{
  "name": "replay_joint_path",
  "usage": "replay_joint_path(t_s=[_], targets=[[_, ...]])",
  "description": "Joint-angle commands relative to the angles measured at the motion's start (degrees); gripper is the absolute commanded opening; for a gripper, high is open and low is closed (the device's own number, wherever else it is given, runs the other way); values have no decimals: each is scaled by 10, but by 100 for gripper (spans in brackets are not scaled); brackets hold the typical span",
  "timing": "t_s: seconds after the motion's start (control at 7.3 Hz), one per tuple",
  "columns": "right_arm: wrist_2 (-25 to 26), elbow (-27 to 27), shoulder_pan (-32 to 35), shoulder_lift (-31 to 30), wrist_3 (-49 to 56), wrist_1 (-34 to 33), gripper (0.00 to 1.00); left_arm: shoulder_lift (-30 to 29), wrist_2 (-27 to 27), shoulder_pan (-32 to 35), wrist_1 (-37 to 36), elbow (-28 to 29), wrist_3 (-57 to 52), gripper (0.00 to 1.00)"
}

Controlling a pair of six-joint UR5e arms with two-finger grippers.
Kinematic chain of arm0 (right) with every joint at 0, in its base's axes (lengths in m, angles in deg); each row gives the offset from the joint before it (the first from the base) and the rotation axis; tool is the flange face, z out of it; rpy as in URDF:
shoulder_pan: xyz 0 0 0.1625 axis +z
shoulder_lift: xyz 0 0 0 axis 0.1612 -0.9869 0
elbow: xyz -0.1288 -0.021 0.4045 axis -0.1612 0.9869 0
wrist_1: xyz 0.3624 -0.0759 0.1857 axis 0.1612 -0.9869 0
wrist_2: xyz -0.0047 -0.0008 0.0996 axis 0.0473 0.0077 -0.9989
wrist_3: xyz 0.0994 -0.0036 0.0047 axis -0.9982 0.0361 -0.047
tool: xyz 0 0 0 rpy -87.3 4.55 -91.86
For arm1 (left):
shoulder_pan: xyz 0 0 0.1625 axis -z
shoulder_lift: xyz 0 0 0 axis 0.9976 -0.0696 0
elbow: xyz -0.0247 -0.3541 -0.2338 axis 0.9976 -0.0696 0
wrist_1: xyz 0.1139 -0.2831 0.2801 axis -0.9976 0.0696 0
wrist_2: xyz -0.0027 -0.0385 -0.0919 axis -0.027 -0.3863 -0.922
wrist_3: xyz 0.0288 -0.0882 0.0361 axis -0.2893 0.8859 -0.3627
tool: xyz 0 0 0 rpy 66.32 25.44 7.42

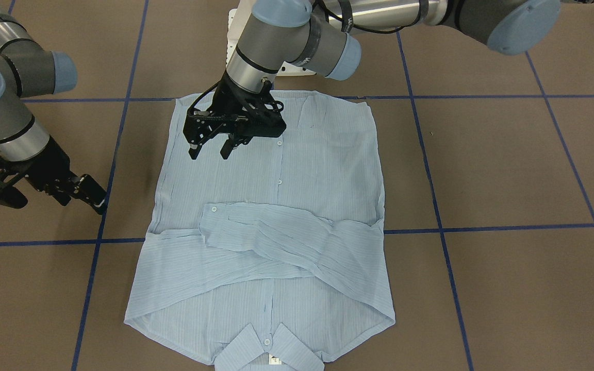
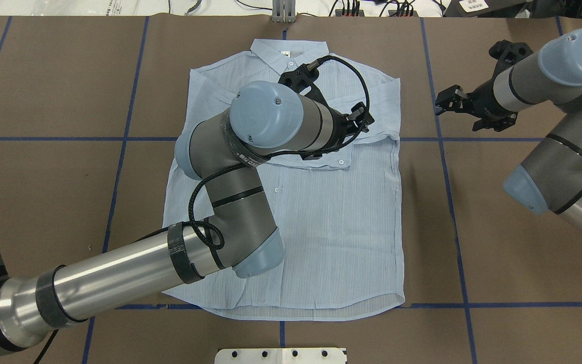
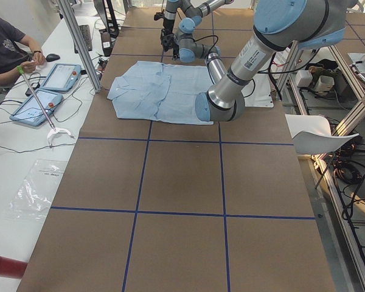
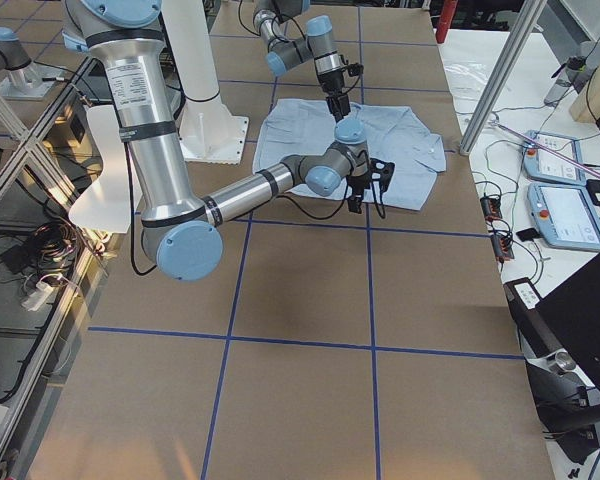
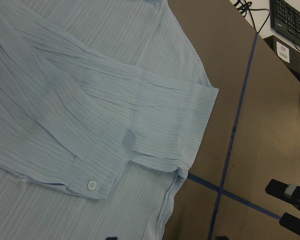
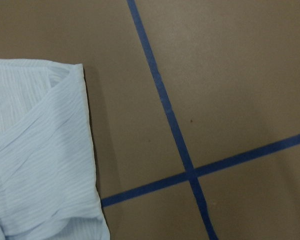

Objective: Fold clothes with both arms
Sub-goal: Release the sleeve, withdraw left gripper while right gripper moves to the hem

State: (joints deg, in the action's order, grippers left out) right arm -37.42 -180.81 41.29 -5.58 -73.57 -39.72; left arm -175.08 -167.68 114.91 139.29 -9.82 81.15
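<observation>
You are midway through the fold. The light blue striped shirt (image 1: 317, 170) lies flat and buttoned on the brown worktop (image 1: 508, 170), collar (image 1: 256, 345) towards the operators' side and hem (image 2: 291, 308) towards the robot. Both sleeves (image 1: 286, 232) are already laid across the chest, one over the other, so the sleeve step looks done and the body fold is what remains.

The left pincer (image 1: 209, 150) hovers over the lower half of the shirt, nearer the side edge than the button placket, with its jaws spread and nothing between them. The right pincer (image 1: 83, 202) hangs over bare worktop just off the shirt's side edge. The left wrist view shows its two fingers apart, and it is empty too.

Next, I judge that you will want one pincer on each hem corner, or on each side edge. The left one must travel out from mid-panel, and the right one must move in to the cloth. The fabric is thin, so pinch low and lift evenly, or the crossed sleeves may slide out of place.

There is little to read. The small neck label (image 1: 275, 360) inside the collar carries a mark too small to make out. The white lettering (image 2: 247, 158) on the left arm's wrist band is likewise illegible.
</observation>
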Motion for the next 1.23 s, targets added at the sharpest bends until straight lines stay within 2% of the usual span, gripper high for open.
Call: replay_joint_path(t_s=[0.0, 0.14, 0.27, 0.41, 0.68, 0.82, 1.1], targets=[[11, -78, -85, -30, -163, -2, 99, 112, -2, -2, -66, -155, -63, 70], [69, -123, -160, -40, -240, -8, 99, 177, -2, -2, -68, -203, -120, 70], [157, -171, -252, -66, -293, -17, 98, 203, -2, -2, -64, -201, -177, 70], [223, -208, -332, -75, -345, -58, 98, 211, -1, 1, -63, -203, -201, 70], [336, -229, -455, -76, -453, -166, 90, 211, 1, 1, -62, -201, -202, 70], [362, -226, -475, -76, -456, -201, 90, 212, 1, 1, -62, -200, -197, 70], [364, -204, -478, -68, -468, -211, 87, 217, 1, 0, -62, -200, -194, 71]])
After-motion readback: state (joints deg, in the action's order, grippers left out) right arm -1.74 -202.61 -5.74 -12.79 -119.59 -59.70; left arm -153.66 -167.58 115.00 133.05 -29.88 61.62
